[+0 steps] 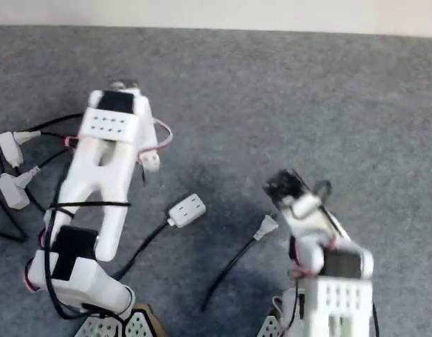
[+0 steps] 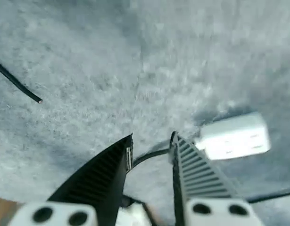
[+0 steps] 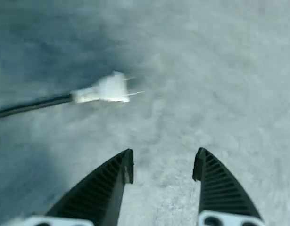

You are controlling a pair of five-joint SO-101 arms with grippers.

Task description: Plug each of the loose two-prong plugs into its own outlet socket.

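A white outlet socket block (image 1: 186,209) lies on the grey carpet mid-table, its black cord trailing toward the left arm's base. In the left wrist view the block (image 2: 234,136) sits just beyond one finger of my left gripper (image 2: 152,136), which is open above the carpet with the block's cord (image 2: 149,155) running beneath the gap. A white two-prong plug (image 1: 268,225) on a black cord lies by the right arm. My right gripper (image 3: 164,151) is open and holds nothing; the plug (image 3: 109,89) lies a short way ahead of it and off to one side, prongs free.
Two more white plugs (image 1: 8,147) (image 1: 12,189) with black cords lie at the table's left edge beside the left arm (image 1: 96,175). The right arm's dark gripper (image 1: 289,186) stands just past the loose plug. Bare carpet stretches across the far and right sides.
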